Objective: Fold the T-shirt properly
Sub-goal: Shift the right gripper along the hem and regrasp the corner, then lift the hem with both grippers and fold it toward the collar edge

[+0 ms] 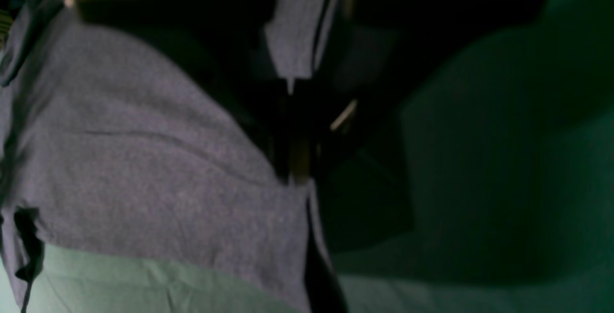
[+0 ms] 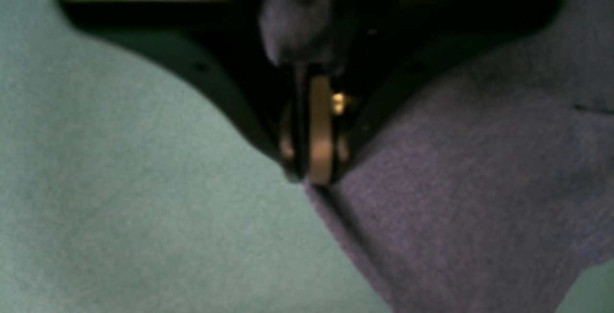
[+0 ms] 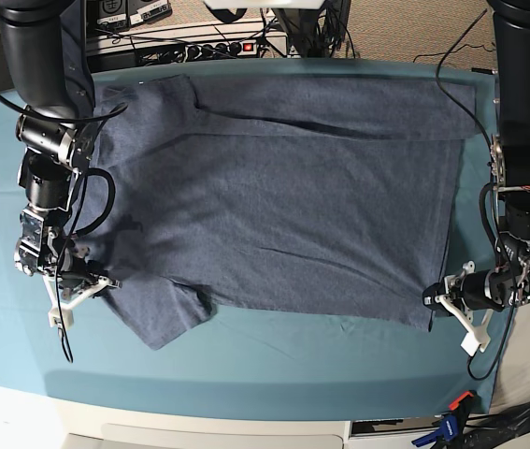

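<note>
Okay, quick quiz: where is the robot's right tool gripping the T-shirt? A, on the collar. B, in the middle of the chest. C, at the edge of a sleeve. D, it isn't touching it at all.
C: the right tool is closing on the edge of the T-shirt at its near sleeve, on the base view's left.

T-shirt (image 3: 293, 206): heathered slate-blue knit cloth, matt, softly creased. Table cloth (image 3: 274, 360): plain teal fabric, matt, faintly wrinkled.
</note>
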You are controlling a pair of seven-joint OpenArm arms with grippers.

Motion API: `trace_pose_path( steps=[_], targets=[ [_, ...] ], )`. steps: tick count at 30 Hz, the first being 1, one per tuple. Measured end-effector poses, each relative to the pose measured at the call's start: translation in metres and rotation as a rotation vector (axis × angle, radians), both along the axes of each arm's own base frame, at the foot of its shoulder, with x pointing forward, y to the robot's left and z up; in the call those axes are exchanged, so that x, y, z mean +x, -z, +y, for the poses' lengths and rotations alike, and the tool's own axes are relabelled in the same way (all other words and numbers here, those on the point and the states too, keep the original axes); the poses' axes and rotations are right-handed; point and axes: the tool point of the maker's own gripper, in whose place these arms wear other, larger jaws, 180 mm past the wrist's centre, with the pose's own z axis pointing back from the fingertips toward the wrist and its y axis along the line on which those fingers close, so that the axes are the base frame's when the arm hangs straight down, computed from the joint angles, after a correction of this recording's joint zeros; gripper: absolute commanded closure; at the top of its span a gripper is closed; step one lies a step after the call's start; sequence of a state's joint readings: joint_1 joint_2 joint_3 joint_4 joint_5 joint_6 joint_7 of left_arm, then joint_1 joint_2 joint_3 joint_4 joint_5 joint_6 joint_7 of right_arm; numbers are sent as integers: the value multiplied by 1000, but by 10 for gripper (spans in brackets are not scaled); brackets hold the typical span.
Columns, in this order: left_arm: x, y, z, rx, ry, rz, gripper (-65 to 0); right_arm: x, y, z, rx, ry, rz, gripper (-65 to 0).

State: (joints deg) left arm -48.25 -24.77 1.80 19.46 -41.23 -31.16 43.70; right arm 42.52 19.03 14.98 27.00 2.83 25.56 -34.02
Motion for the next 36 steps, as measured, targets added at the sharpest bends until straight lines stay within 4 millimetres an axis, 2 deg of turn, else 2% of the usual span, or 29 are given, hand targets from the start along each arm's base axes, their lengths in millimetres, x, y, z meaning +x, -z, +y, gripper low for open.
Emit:
trace_pose_path(
  steps=[5,13,18,27,31,36],
  targets=[
    [-2,1,0,2,7,13,0,-2,4,-2,-21,-4,-15,0],
    [-8,5,-4,-16,27,13,0,-13,8,4,9,-109,-106,0],
    [-19,4,-19,-115,75,9,0,-29,4,7,46,-177,-118,0],
    [-26,-10,-32,-238,114,30,0,-52,-24,-5,14,-200,-170,0],
    [-27,-23,-30,-318,100,23,0,-66,-22,-10,0,-208,-159,0],
    [-30,-31,-16,-352,84,26,0,-76,-16,-12,14,-203,-142,0]
  ],
)
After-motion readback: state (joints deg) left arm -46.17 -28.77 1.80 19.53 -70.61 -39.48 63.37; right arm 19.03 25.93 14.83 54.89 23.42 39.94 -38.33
